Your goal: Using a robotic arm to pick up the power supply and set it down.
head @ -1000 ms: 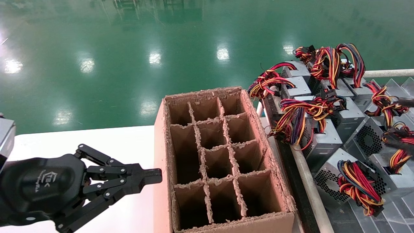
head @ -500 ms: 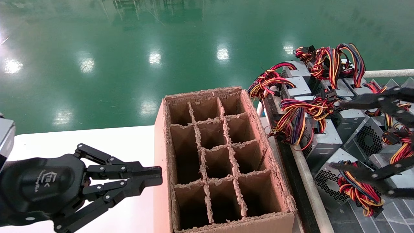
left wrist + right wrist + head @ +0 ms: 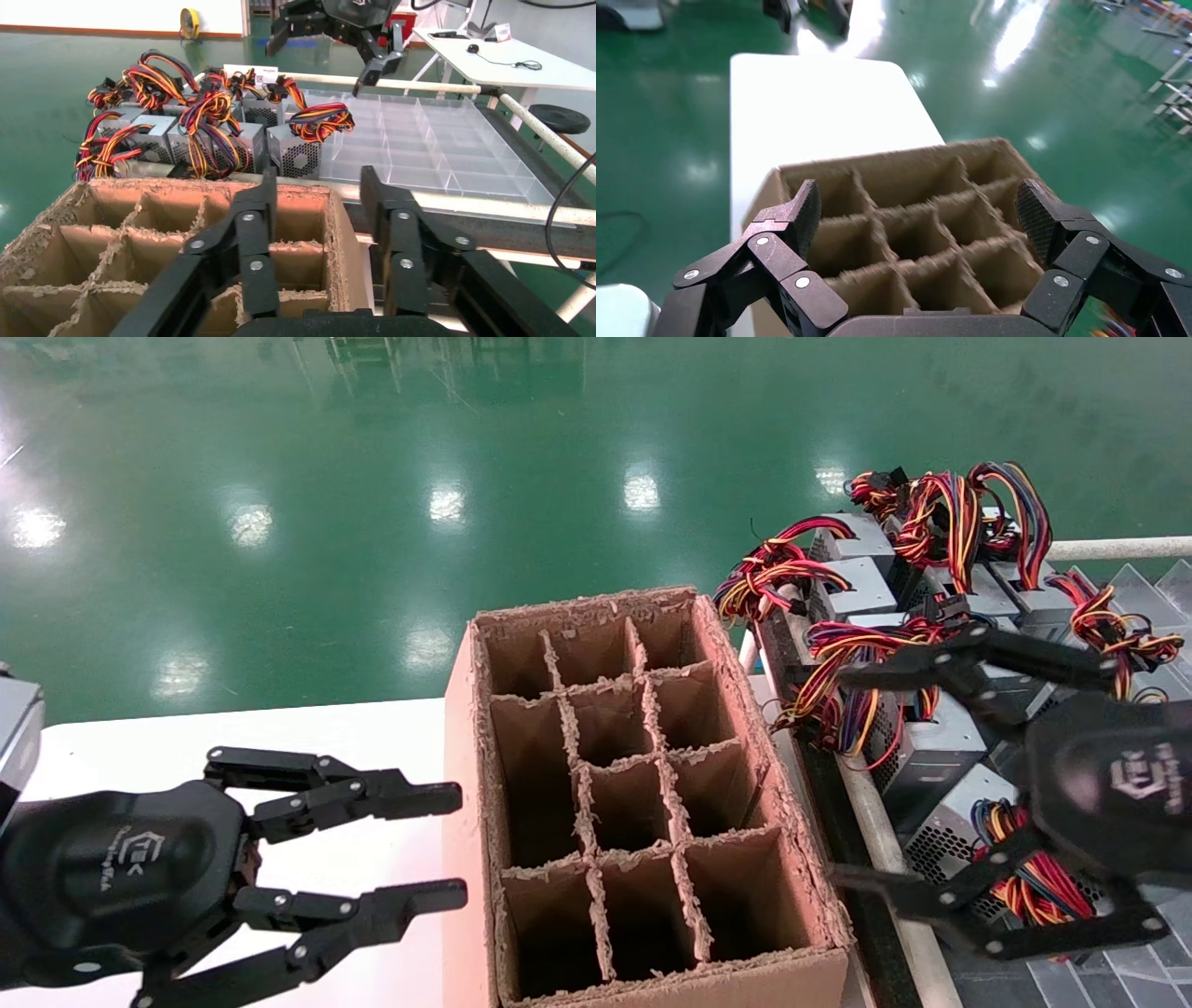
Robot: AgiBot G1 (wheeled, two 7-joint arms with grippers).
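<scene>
Hovering at the right of the head view, the right tool (image 3: 852, 775) is seen with its fingers spread wide and nothing held, above the power supply (image 3: 959, 840), a grey metal box with a perforated grille and a red, yellow and black wire bundle. That unit is found at the near end of a cluster of similar power supplies (image 3: 931, 607) on a rack beside a brown cardboard divider box (image 3: 643, 803). The left tool (image 3: 438, 845) is held released over the white bench (image 3: 279, 738), just beside the box's left wall.
</scene>
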